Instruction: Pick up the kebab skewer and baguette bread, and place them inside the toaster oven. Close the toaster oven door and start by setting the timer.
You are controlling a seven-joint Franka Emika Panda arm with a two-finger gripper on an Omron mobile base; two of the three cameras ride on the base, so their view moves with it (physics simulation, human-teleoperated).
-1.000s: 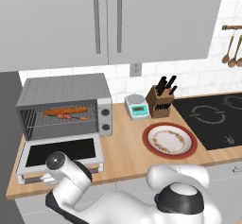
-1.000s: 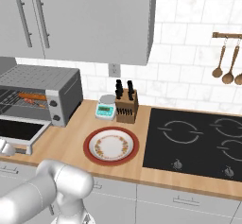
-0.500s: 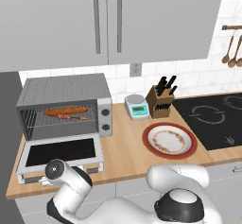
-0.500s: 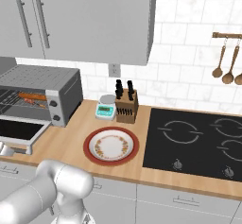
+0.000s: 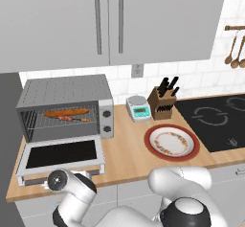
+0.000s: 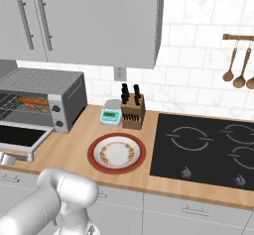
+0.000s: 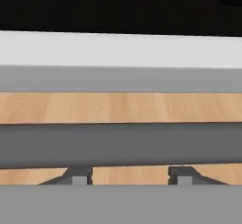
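Note:
The toaster oven [image 5: 67,89] [image 6: 44,83] stands at the counter's left end. Its door [image 5: 60,153] [image 6: 17,136] lies folded down flat, dark glass facing up. On the wire rack inside, the baguette bread [image 5: 66,111] [image 6: 33,100] lies at the back and the kebab skewer [image 5: 72,119] [image 6: 31,106] just in front of it. My arm reaches low at the door's front edge. In the hand view my gripper [image 7: 131,176] is open, its tips apart with wood showing between them. A grey horizontal bar [image 7: 121,145], probably the door handle, lies just beyond the tips.
A red-rimmed plate [image 5: 172,143] [image 6: 116,153] sits mid-counter. Behind it stand a small scale [image 5: 139,107] and a knife block [image 5: 162,101]. The black cooktop [image 5: 215,120] lies to the right, with utensils [image 6: 238,70] hanging on the wall above it.
My wrist has sunk lower in front of the open door's front edge. The bread, the skewer and the door have not moved.

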